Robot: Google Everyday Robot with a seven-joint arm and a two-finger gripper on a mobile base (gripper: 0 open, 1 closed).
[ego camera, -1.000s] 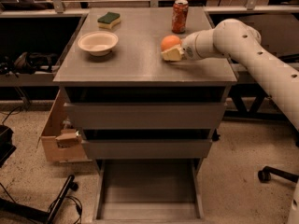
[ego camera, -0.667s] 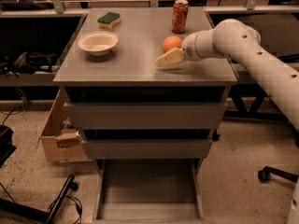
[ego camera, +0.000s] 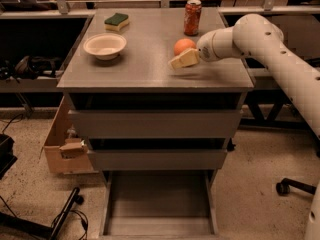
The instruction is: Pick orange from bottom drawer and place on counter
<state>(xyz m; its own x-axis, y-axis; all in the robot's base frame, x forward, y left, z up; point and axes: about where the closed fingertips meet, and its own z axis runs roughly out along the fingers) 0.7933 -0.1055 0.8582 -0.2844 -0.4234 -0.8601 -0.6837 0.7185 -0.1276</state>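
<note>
The orange rests on the grey counter, right of middle, in front of the red-orange soda can. My gripper comes in from the right at counter height and is open around the orange. Its near beige finger lies just in front of the fruit; the far finger is hidden behind it. The bottom drawer is pulled out at floor level and shows only its grey floor.
A white bowl and a green-and-yellow sponge sit on the counter's left. The two upper drawers stand slightly open. A cardboard box stands left of the cabinet. A chair caster is at the right.
The near finger has moved a little away from the orange and toward the counter's front. The orange has stayed in place on the counter.
</note>
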